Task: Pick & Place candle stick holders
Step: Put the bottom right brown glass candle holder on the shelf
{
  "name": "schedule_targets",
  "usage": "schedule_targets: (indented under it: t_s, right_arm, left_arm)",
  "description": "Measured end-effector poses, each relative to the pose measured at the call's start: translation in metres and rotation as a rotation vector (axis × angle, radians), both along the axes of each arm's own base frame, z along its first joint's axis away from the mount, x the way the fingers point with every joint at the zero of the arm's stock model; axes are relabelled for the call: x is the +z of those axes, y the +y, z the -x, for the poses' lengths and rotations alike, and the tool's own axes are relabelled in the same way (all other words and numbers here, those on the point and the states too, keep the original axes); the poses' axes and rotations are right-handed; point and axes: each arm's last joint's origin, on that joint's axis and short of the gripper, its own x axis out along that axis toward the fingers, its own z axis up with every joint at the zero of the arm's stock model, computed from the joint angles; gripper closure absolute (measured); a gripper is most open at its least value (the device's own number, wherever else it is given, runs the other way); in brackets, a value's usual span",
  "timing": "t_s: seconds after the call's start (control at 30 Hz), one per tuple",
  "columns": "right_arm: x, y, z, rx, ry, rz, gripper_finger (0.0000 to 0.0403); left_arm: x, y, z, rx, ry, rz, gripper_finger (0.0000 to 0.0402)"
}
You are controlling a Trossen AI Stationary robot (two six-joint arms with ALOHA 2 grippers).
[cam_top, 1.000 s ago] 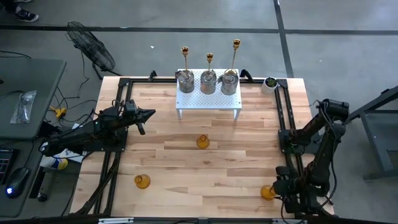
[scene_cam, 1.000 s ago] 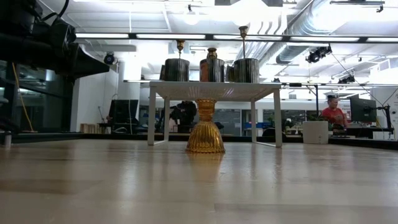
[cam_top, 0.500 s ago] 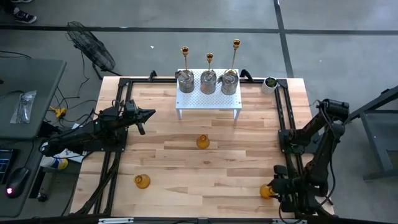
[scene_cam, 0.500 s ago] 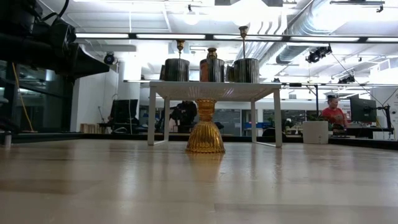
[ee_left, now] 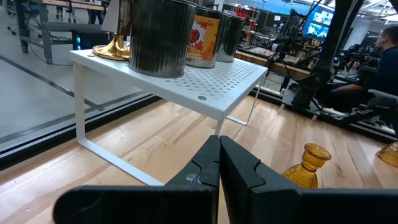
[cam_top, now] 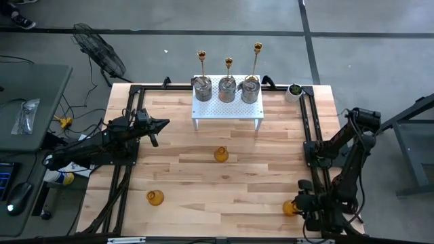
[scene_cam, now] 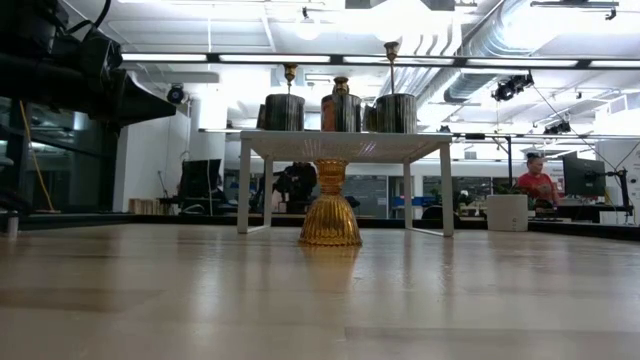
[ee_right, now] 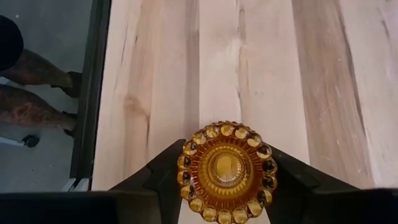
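The big wood table [cam_top: 224, 179] fills the middle of the room. On its far side stands a little white shelf [cam_top: 227, 108]. Three silver jars [cam_top: 227, 89] sit in a row on top of the shelf. Three gold sticks [cam_top: 228, 64] stand just behind the jars. A tiny plant [cam_top: 295, 89] in a white pot sits at the far right corner of the table.

The left arm waits over the left side of the table. The left gripper [cam_top: 163, 124] points at the shelf, and its two fingers are pressed tight together with nothing in them.

The right arm bends down at the near right corner. The right gripper [ee_right: 227, 171] has one dark finger on each side of an amber glass holder [ee_right: 226, 170]. The fingers touch the holder's bumpy rim on both sides, so it is gripping the holder. The holder is over the table's near right part [cam_top: 291, 208].

A second amber holder [cam_top: 221, 154] stands in the middle of the table, in front of the shelf. A third one [cam_top: 155, 198] sits near the front left.
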Motion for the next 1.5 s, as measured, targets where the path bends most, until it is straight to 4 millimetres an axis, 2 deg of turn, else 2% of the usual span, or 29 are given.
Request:
schedule_targets:
  t_s: [0.33,0.5,0.73,1.17,1.5]
  right_arm:
    - [0.001,-0.006,-0.014,-0.057,-0.002,0.000,0.0250]
    - [0.009,-0.017,-0.027,-0.120,-0.010,-0.015,0.0250]
    - [0.029,-0.052,-0.046,-0.233,0.009,-0.017,0.0250]
    - [0.074,-0.126,-0.071,-0.422,-0.075,-0.112,0.0250]
    - [0.117,-0.173,-0.100,-0.511,-0.163,-0.127,0.0250]
  left_arm:
    - [0.000,0.000,0.000,0.000,0.000,0.000,0.0402]
    - [0.000,0.000,0.000,0.000,0.000,0.000,0.0402]
    - [0.000,0.000,0.000,0.000,0.000,0.000,0.0402]
    - [0.000,0.000,0.000,0.000,0.000,0.000,0.0402]
    - [0.000,0.000,0.000,0.000,0.000,0.000,0.0402]
